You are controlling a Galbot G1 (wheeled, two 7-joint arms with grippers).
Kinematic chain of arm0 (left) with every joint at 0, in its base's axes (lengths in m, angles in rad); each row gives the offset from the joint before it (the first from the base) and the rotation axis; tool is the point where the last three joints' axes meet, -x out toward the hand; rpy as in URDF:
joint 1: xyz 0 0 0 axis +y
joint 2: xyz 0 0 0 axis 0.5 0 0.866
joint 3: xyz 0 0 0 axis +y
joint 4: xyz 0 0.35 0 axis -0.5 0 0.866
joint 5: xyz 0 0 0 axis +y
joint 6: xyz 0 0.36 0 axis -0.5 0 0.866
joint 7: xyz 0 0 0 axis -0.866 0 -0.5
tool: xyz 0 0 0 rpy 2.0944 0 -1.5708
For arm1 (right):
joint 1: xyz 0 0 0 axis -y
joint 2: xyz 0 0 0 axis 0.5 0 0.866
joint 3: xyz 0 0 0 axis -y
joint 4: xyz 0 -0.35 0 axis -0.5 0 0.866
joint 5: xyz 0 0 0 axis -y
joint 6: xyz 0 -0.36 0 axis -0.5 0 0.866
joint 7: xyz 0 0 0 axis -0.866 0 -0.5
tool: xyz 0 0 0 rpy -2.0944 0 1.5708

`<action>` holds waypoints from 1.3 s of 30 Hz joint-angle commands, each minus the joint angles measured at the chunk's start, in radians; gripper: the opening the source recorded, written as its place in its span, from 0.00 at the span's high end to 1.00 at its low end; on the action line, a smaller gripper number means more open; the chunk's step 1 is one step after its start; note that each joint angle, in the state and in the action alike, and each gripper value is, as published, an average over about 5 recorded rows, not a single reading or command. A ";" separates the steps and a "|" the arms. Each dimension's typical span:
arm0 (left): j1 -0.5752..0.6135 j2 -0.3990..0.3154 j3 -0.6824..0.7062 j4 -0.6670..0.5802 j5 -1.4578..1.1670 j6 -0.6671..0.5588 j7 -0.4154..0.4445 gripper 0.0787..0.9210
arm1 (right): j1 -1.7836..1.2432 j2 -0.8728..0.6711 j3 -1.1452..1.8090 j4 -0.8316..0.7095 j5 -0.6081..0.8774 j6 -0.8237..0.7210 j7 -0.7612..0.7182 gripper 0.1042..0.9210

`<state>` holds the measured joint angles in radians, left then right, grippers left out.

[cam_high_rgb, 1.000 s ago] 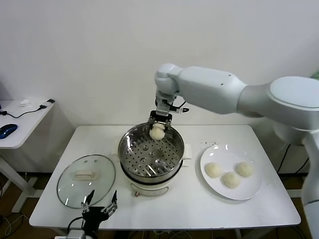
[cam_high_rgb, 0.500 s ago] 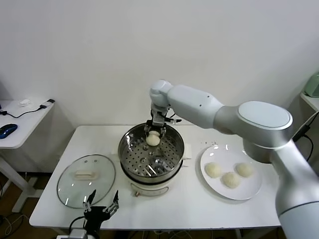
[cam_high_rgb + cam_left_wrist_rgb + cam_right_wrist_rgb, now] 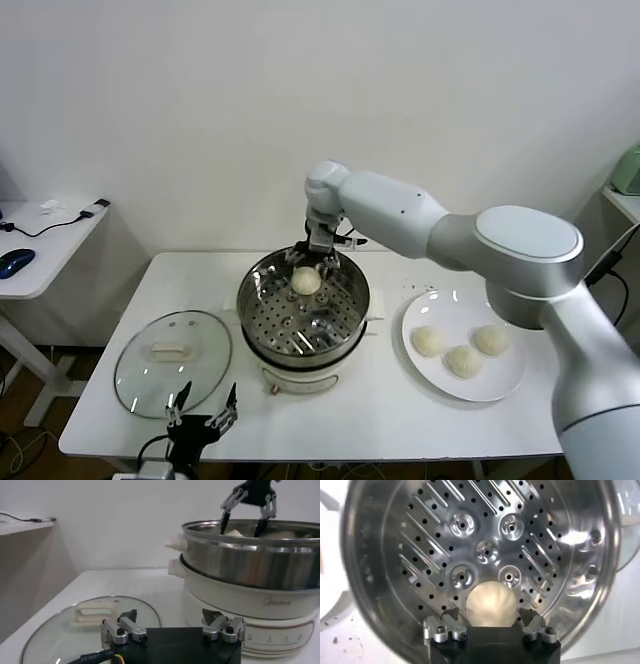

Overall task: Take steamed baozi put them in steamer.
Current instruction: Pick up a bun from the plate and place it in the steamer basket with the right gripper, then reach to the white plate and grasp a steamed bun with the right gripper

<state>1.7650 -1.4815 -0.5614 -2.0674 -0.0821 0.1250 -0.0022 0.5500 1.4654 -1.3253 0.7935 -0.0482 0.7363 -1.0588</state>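
- The right pincer (image 3: 314, 257) hangs over the far side of the steamer (image 3: 303, 345), its fingers spread on either side of one baozi (image 3: 305, 282) and not pinching it.
- In the right wrist view that baozi (image 3: 491, 605) rests on the perforated tray (image 3: 440, 545), near the wall of the pot, with a finger tip close on each side of it.
- Judged from this, the step in hand is the release of the first bun: it lies in the steamer and the pincer has only to clear it.
- Three more baozi (image 3: 463, 360) lie together on the white plate (image 3: 505, 385), on the tabletop (image 3: 400, 420) just beside the steamer on the robot's right.
- The next move probably calls for a straight lift out of the pot, so the fingers do not nudge the bun, then a swing across to the plate for a gentle grip on the next soft bun.
- The left pincer (image 3: 172, 628) waits low at the near edge of the tabletop, spread and empty, beside the glass lid (image 3: 172, 362), which lies flat and well clear of the pot's mouth.
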 commanded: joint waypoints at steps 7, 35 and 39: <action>-0.011 -0.003 -0.001 0.002 0.001 -0.001 0.000 0.12 | 0.439 -0.466 -0.435 0.406 0.685 -0.558 -0.076 0.12; -0.032 -0.010 -0.026 0.032 -0.012 -0.023 -0.010 0.12 | -0.018 -0.745 -0.367 0.604 0.599 -1.152 0.281 0.12; -0.030 -0.010 -0.028 0.037 -0.011 -0.029 -0.012 0.12 | -0.105 -0.725 -0.279 0.552 0.584 -1.170 0.315 0.12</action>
<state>1.7346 -1.4911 -0.5883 -2.0367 -0.0943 0.1005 -0.0127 0.6495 0.7616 -1.7469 1.3972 0.5533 -0.3269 -0.8260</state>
